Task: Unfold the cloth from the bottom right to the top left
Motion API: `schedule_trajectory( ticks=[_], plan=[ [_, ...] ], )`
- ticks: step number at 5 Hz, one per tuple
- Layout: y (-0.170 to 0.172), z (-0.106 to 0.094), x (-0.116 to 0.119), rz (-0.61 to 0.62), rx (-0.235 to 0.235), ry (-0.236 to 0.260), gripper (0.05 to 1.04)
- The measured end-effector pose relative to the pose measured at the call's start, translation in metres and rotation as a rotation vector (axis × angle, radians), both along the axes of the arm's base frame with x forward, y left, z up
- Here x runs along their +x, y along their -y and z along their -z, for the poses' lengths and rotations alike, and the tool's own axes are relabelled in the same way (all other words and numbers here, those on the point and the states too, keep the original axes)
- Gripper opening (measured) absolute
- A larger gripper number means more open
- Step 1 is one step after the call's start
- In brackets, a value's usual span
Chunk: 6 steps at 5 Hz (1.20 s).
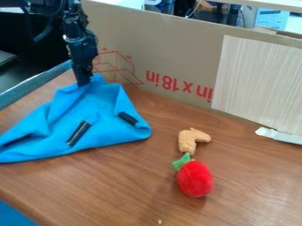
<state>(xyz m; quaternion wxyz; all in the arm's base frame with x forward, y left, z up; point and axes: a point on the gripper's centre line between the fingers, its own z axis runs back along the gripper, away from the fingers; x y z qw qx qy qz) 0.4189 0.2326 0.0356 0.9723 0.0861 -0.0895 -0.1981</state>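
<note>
The gripper [84, 82] is at the upper left, pointing down at the top corner of the blue cloth [106, 128], touching it. The cloth lies on the left part of the table, roughly triangular, with one tip at the left edge and a rounded corner at its right. Near the gripper the fabric is bunched and slightly raised. Two dark strips, one on the left [78, 133] and one on the right [128, 118], lie on the cloth. Whether the fingers hold the fabric is hard to see.
A red plush fruit [194, 178] with a green leaf and a tan toy piece [191, 140] lie right of the cloth on the wooden table [247, 190]. A cardboard wall [171, 48] stands along the back, with a pale wood-grain panel [259, 79] and a white strip [280, 135].
</note>
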Motion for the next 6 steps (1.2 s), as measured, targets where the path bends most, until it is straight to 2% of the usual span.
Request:
schedule_trajectory(
  ticks=[1, 2, 4, 5, 6],
  plan=[
    [-0.008, 0.007, 0.003, 0.007, 0.068, 0.038, 0.050],
    [-0.009, 0.016, 0.003, 0.050, 0.093, 0.060, 0.050],
    [-0.012, 0.005, 0.005, 0.164, 0.185, 0.110, 0.050],
    [-0.013, 0.002, 0.004, 0.157, 0.183, 0.097, 0.050],
    [-0.018, -0.013, 0.011, 0.144, 0.191, 0.118, 0.050]
  ],
)
